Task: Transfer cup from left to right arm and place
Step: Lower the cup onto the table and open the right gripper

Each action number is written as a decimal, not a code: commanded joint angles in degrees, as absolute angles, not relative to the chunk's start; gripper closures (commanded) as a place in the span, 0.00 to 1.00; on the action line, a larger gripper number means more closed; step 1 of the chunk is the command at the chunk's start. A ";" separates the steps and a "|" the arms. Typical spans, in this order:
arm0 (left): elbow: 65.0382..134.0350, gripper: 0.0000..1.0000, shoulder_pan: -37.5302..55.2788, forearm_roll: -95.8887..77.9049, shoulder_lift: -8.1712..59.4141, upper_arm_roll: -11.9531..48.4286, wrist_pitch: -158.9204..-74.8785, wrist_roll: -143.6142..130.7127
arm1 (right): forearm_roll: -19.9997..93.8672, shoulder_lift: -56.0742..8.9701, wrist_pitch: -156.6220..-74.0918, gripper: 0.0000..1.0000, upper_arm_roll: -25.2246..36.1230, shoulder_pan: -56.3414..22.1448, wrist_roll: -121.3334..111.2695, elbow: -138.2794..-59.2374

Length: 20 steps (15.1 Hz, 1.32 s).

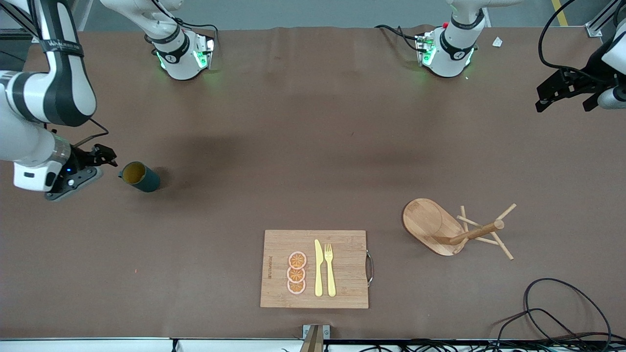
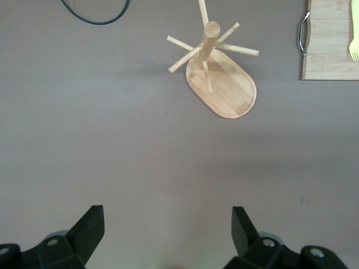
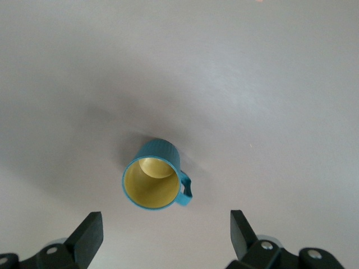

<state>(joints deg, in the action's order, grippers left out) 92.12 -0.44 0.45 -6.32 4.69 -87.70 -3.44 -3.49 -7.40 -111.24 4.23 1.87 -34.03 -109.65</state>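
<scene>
Front view: cup (image 1: 140,177) upright near table edge; right tool (image 1: 100,157) released beside it; left tool (image 2: 168,235) released, waiting.

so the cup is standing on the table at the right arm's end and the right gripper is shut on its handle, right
Not quite. The cup does stand upright on the table at the right arm's end, but the right gripper is open and holds nothing. The right wrist view shows its fingers spread wide, with the cup apart from them and its handle free. The left gripper waits open, up over the table's other end.
</scene>
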 commanded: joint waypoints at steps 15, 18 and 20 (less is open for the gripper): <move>90.70 0.00 -0.79 0.26 -6.94 4.75 -87.80 -1.58 | -3.95 -7.47 -85.70 0.00 4.04 1.14 -4.40 -83.86; 90.70 0.00 -0.88 0.26 -6.86 4.75 -87.80 -1.41 | -3.43 -7.56 -84.73 0.00 3.96 1.15 -4.31 -82.71; 90.70 0.00 -0.79 0.35 -6.94 4.75 -87.63 -1.49 | -2.47 -7.47 -81.49 0.00 3.87 0.79 -3.96 -82.62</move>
